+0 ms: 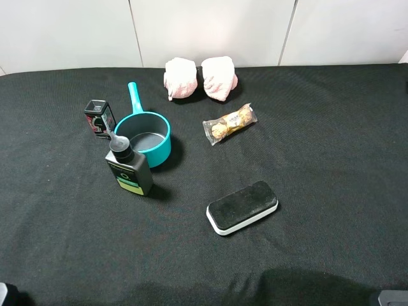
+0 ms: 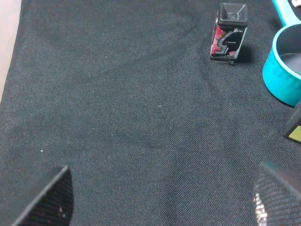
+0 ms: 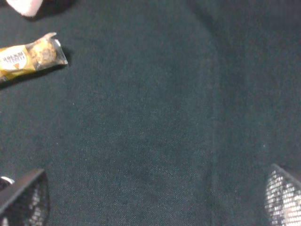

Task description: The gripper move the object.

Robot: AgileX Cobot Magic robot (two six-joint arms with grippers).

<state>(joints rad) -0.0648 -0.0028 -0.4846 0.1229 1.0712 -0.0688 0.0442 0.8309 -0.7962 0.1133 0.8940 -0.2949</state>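
The board eraser [image 1: 242,207], with a black felt top and a white base, lies flat on the black cloth right of centre, towards the front. Only a corner of it shows in the right wrist view, at the lower left edge. My left gripper [image 2: 162,202] is open and empty, with its fingertips [image 2: 49,197] wide apart above bare cloth at the front left. My right gripper [image 3: 154,200] is also open and empty, above bare cloth at the front right. Both are well away from the eraser. In the exterior view only slivers of the arms show at the bottom corners.
A teal pot [image 1: 143,137] stands left of centre, with a black bottle with a green label [image 1: 131,167] in front of it and a small black box [image 1: 100,118] to its left. Two pink cloths [image 1: 199,78] lie at the back. A chocolate packet [image 1: 229,123] lies behind the eraser.
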